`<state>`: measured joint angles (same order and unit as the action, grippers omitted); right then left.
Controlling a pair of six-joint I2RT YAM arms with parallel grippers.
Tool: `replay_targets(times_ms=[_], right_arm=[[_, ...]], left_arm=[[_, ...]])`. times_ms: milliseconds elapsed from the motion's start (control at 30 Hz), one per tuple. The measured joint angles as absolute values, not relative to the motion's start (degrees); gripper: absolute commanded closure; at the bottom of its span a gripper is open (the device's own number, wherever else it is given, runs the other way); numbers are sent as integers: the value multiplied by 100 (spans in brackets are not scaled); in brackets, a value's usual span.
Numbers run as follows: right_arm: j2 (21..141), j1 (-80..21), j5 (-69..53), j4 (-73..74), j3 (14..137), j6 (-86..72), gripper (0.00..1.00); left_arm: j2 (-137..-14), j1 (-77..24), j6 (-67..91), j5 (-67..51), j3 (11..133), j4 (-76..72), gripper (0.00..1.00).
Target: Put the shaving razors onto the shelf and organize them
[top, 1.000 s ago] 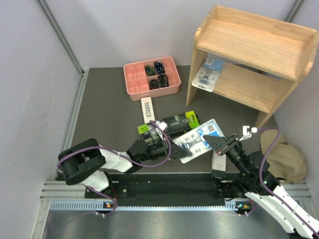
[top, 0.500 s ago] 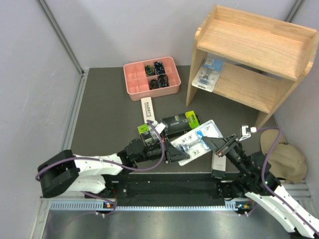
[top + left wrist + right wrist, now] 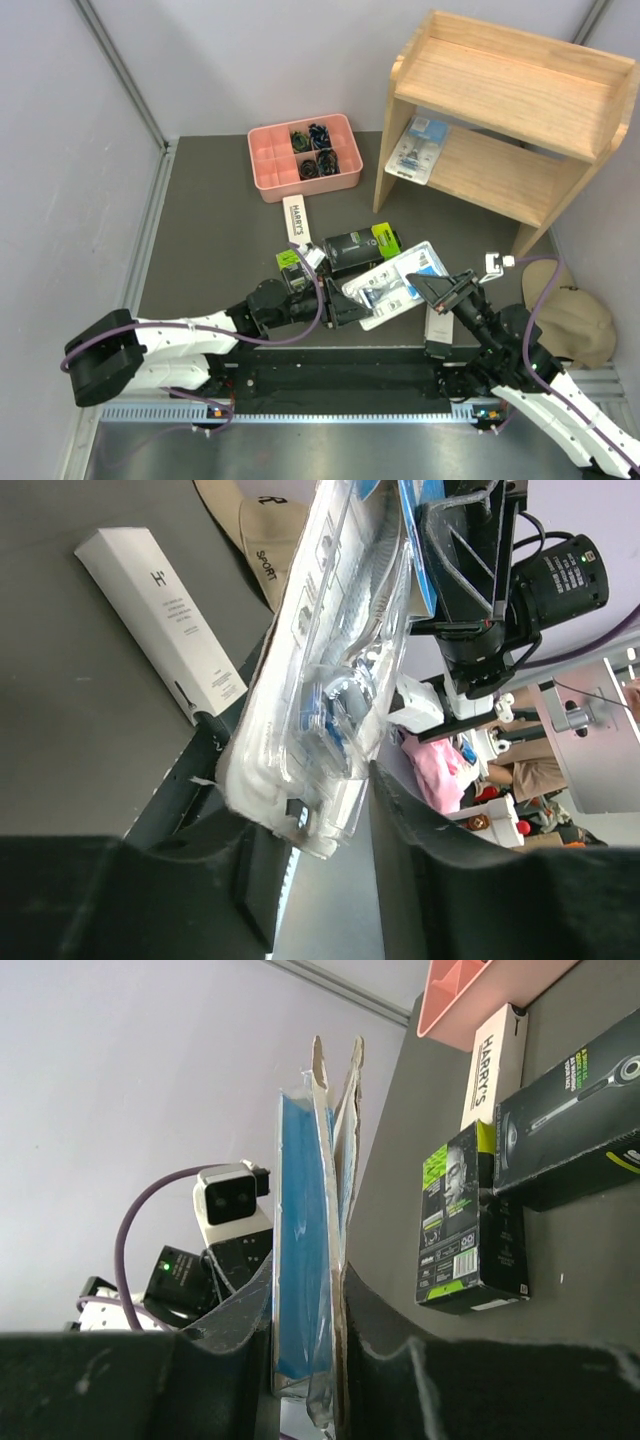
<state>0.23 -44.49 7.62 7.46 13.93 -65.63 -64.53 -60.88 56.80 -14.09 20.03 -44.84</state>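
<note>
A clear blister pack with a blue card (image 3: 395, 282) hangs above the mat between both arms. My right gripper (image 3: 440, 288) is shut on its card end (image 3: 305, 1240). My left gripper (image 3: 345, 300) is open: the pack's clear end (image 3: 330, 680) lies between the jaws, against one finger and apart from the other. On the mat lie two black boxes with lime-green ends (image 3: 358, 245) (image 3: 292, 262) and two white boxes (image 3: 297, 220) (image 3: 438, 325). The wooden shelf (image 3: 520, 90) stands at the back right, with another blister pack (image 3: 418, 148) on its lower tier.
A pink divided tray (image 3: 270, 165) of small dark items sits behind the packs. A beige cap (image 3: 580, 320) lies at the right edge beside my right arm. Grey walls close in both sides, and a metal rail runs along the near edge.
My left arm has moved slightly left and its jaws have spread apart, loosening from the blister pack's clear end. The right gripper has stayed shut on the card end.
</note>
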Motion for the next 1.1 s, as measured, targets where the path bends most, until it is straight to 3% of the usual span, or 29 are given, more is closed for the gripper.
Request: replay_targets(times_ms=[167,200,233,367,467,500,700,867,1100], right_arm=[[23,-4449,762,757,1393,-6565,100],[23,-4449,762,757,1393,-6565,100],[23,-4449,760,753,1393,-6567,100],[21,-4447,760,725,1406,-6587,84],[21,-4445,766,731,1437,-6573,62],[21,-4445,792,749,1437,-6565,50],[23,-4438,952,1125,1437,-6359,15],[23,-4438,987,1321,1437,-6254,2],[23,-4438,1076,1597,1483,-6167,1]], left_arm=[[-6399,-6090,5706,-1420,1984,-4495,85],[-6396,-6090,5710,-1444,1981,-4512,96],[-6396,-6088,5721,-1474,1979,-4545,100],[-6401,-6071,5780,-1616,1966,-4676,100],[-6403,-6058,5813,-1686,1966,-4746,100],[-6403,-6060,5813,-1710,1966,-4786,100],[-6388,-6084,5784,-1675,1959,-4849,100],[-6309,-6084,5804,-1487,1898,-4860,100],[-6208,-6077,5918,-1149,1743,-5111,100]])
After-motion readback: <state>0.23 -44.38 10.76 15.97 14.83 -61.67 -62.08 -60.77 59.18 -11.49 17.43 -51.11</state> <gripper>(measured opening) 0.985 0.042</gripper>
